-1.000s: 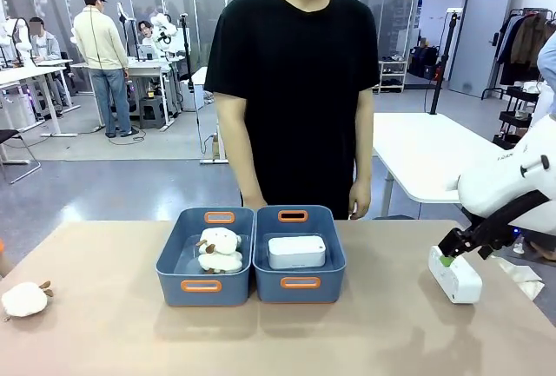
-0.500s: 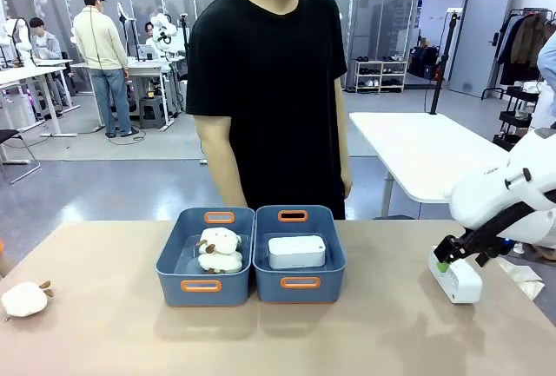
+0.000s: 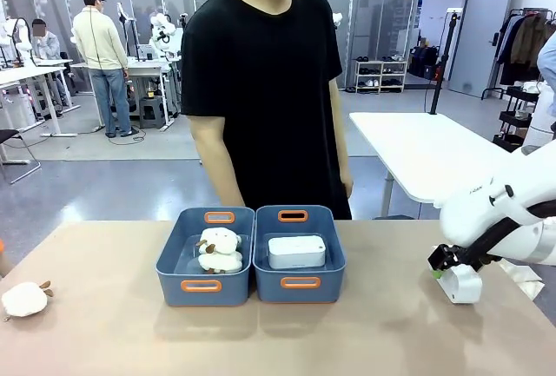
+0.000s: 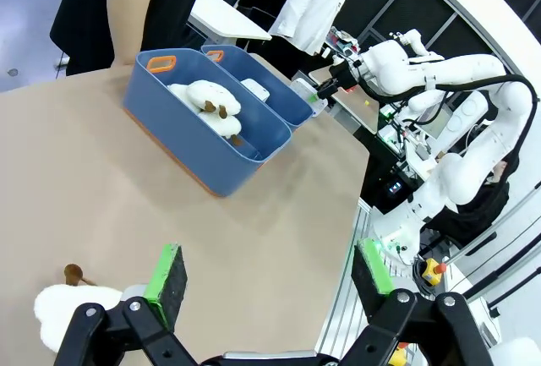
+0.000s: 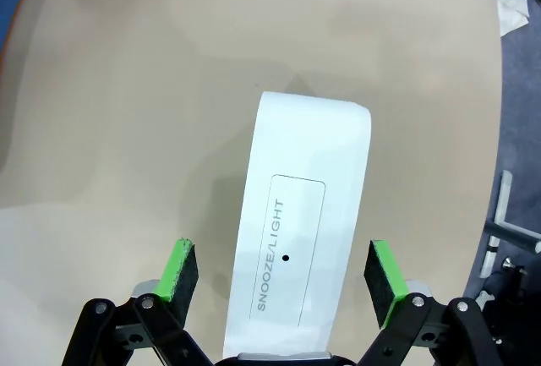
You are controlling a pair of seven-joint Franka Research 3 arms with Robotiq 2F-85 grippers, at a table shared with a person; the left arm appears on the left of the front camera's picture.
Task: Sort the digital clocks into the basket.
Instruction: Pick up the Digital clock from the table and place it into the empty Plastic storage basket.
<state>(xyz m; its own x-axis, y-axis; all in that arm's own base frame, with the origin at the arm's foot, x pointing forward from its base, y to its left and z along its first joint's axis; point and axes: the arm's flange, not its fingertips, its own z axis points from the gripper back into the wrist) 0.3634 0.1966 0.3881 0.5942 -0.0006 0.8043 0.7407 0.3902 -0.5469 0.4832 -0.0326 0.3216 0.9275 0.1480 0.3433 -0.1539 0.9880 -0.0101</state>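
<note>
One white digital clock [image 3: 296, 252] lies in the right-hand blue basket [image 3: 276, 289]. A second clock [image 5: 300, 239] rests on the table at the far right, its top marked SNOOZE/LIGHT. My right gripper [image 5: 281, 271] is open and straddles this clock, with a green pad [image 5: 180, 269] on each side and a gap to the casing. From the front, the right gripper [image 3: 443, 263] sits low on the far end of that clock [image 3: 462, 284]. My left gripper [image 4: 269, 277] hangs open above the table with nothing between its fingers.
The left blue tub [image 3: 174, 265] holds two cream plush toys [image 3: 219, 251]. Another plush [image 3: 24, 299] lies near the table's left edge, just beside my left gripper's finger. A person in a black shirt [image 3: 261, 89] stands behind the tubs. Crumpled white paper [image 3: 526, 277] lies past the clock.
My right gripper has come down and slightly left onto the second clock, fingers now around it. The person has stepped a little to the left.
</note>
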